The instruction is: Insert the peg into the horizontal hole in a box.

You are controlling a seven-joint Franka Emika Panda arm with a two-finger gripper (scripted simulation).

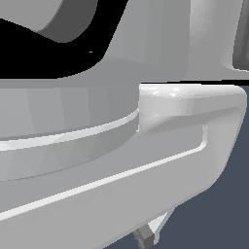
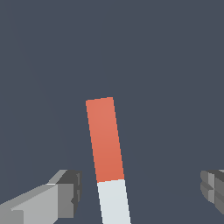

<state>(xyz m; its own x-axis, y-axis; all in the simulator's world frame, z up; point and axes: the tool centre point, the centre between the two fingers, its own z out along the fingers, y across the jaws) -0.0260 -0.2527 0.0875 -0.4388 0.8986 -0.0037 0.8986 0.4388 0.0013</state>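
Peg (image 2: 107,157) lay flat on the dark worktop (image 2: 166,65) between the spread fingers of the pincer (image 2: 142,190), untouched on either side, probably so they could close across its white end. Neither box nor hole showed; the arm's body filled the exterior view.
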